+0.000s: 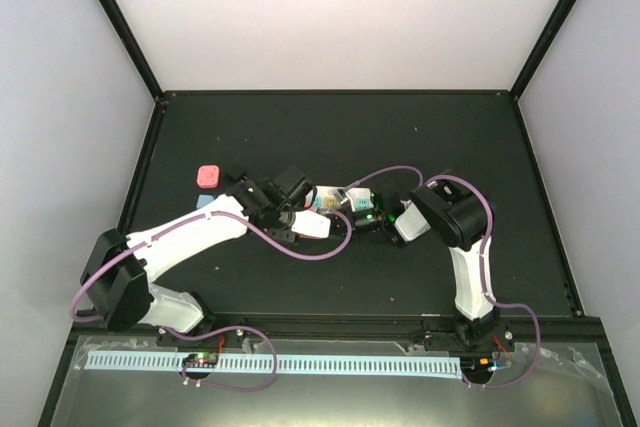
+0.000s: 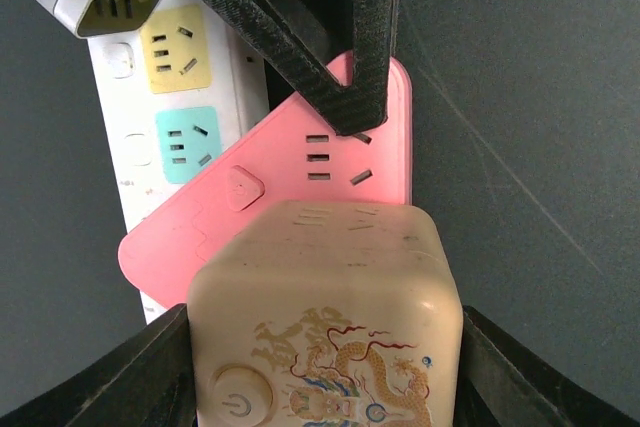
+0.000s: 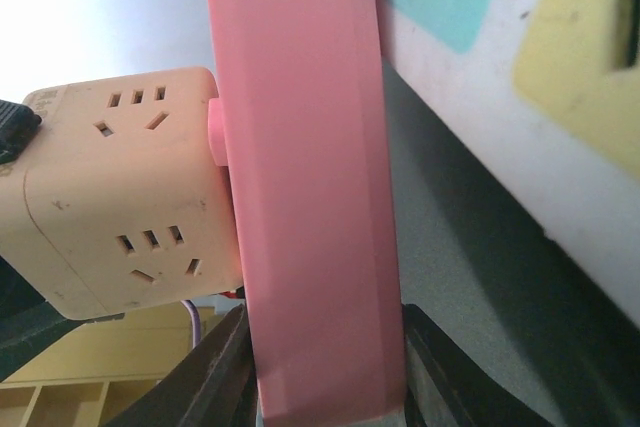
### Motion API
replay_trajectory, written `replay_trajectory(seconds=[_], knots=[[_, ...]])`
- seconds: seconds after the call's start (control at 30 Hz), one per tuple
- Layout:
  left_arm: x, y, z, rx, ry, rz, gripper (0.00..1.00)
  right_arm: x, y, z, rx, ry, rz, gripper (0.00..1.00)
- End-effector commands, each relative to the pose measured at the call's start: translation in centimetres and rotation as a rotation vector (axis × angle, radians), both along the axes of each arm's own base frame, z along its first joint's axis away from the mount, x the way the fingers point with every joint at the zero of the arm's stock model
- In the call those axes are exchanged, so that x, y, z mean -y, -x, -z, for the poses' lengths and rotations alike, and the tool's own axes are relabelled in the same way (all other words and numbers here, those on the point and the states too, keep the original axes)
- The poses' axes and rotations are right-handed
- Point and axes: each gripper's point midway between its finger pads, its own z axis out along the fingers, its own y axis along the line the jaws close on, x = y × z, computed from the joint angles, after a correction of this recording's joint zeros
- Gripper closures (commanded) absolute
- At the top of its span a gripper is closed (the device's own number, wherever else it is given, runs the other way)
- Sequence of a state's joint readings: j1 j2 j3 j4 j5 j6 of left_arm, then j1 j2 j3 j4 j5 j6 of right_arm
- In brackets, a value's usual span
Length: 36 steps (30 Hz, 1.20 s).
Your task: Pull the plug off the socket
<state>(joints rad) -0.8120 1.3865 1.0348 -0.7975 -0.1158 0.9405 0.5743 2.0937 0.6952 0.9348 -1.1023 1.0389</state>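
Two small loose pieces lie at the far left of the black bench (image 1: 250, 127): a pink piece (image 1: 208, 176) and, just nearer the arms, a pale blue piece (image 1: 204, 202) that sits right by the left arm (image 1: 190, 237) (whether it touches the arm I cannot tell). That arm reaches inward to the middle of the bench. There the left end effector (image 2: 322, 367) is clamped on the cream cube plug (image 2: 325, 317), one black finger pressed to each side of it. The cube carries a power button and a dragon print on the face toward the wrist camera, and outlet slots on its other visible sides. It sits hard against the face of the pink socket slab (image 2: 280, 162) and is not yet pulled free. The slab is raised and tilted, and one edge crosses over the white power strip (image 2: 240, 87), which lies flat on the bench beneath and beside it. On the strip a yellow outlet face (image 2: 175, 47) and a teal outlet face (image 2: 187, 142) show in a row. The right end effector (image 3: 325, 372) grips the pink slab edge-on, its two fingers closed on the slab's flat faces. The right arm (image 1: 465, 267) bends in from the right side of the bench.
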Motion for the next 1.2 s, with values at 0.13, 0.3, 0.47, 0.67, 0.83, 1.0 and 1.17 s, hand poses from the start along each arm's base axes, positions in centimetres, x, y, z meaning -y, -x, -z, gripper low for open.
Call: replay_trajectory(seconds=[0.13,0.3,0.47,0.67,0.83,1.0,1.17], knots=[[2.4,2.0,-8.2,0.031,0.259,0.079,0.76,3.6,-1.8,8.4,-0.206,0.293,0.241,0.99],[2.9,3.0,-8.7,-0.042,0.312,0.088,0.76,3.6,-1.9,8.4,-0.208,0.294,0.244,0.99],[3.0,2.7,-6.8,-0.038,0.238,0.111,0.76,3.8,-1.9,8.5,-0.207,0.305,0.244,0.99],[3.5,1.7,-6.0,-0.04,0.168,0.089,0.76,3.7,-1.9,8.6,-0.207,0.307,0.24,0.99],[3.7,1.6,-6.1,-0.027,0.118,0.084,0.77,3.8,-1.9,8.6,-0.208,0.308,0.24,0.99],[3.9,1.8,-8.6,0.009,0.189,0.087,0.78,3.9,-1.8,8.9,-0.213,0.318,0.241,0.99],[4.0,2.8,-9.8,-0.016,0.262,0.102,0.78,3.9,-1.7,9.0,-0.22,0.32,0.241,0.99]])
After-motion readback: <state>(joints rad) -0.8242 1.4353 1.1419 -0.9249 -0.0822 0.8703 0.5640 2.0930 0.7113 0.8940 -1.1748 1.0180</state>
